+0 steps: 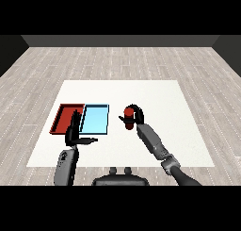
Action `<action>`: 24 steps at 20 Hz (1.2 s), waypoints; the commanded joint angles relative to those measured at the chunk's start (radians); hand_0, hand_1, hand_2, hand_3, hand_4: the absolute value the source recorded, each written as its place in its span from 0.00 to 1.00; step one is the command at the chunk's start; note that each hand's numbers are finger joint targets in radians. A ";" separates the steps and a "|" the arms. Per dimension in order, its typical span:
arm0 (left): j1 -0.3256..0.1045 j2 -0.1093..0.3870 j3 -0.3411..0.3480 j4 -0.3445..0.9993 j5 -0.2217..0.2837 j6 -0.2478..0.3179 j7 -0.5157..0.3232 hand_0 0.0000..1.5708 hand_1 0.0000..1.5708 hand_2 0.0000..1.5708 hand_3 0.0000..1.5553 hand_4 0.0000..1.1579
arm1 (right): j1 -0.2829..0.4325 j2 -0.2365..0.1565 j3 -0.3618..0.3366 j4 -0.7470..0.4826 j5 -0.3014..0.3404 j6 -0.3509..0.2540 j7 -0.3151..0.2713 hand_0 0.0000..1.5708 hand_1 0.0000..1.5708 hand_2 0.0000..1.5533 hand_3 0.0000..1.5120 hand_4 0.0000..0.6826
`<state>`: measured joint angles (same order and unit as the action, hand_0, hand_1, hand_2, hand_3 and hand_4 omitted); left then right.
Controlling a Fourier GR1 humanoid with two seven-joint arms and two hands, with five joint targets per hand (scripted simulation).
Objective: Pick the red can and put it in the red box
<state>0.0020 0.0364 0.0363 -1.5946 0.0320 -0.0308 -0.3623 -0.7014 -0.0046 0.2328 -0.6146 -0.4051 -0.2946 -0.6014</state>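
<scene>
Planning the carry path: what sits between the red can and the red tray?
Head view: the light blue tray lies between the red can and the red tray; bare white table beside it.

A bare test room is shown, like a lab. A white table (141,145) is set on a grey plank floor (117,60), with dark walls (117,40) beyond. Just ahead of the left hand (73,133), a red tray (60,119) and a light blue tray (94,120) are laid side by side.
</scene>
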 commanded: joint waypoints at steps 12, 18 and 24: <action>-0.120 -0.036 -0.251 0.054 0.008 0.109 0.129 0.00 0.00 0.00 0.00 0.00 | 0.189 -0.034 0.043 -0.447 0.095 -0.050 0.182 0.90 0.90 0.93 0.94 0.96; -0.167 -0.036 -0.321 0.131 0.043 0.152 0.098 0.00 0.00 0.00 0.00 0.00 | 0.255 -0.016 0.004 -0.453 0.121 0.025 0.129 0.91 0.91 0.93 0.94 0.96; -0.242 -0.036 -0.459 0.158 0.073 0.288 0.114 0.00 0.00 0.00 0.00 0.00 | 0.352 -0.055 0.088 -0.744 0.200 -0.010 0.276 0.90 0.90 0.90 0.92 0.94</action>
<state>-0.1965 0.0003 -0.3489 -1.4937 0.0849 0.1828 -0.2202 -0.4083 -0.0298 0.3023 -1.2396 -0.2354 -0.3271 -0.3666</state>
